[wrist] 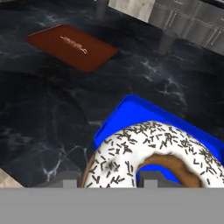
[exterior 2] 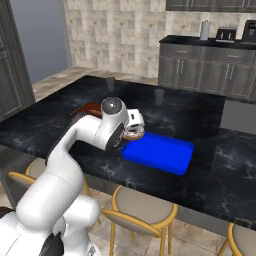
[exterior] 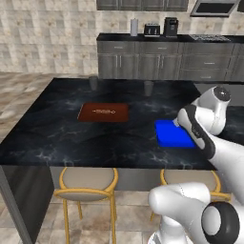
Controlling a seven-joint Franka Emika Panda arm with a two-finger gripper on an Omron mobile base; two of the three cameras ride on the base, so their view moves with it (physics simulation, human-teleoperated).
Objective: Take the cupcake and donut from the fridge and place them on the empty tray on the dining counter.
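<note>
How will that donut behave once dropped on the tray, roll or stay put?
The donut is a flat ring, so it probably settles rather than rolls. Its icing looks soft and may smear against the fingers. The tray has a low rim, likely enough to stop a slide.

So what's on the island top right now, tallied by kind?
Tray: 1
Board: 1
Cups: 2
Donut, held over the tray: 1
Total: 5
</note>
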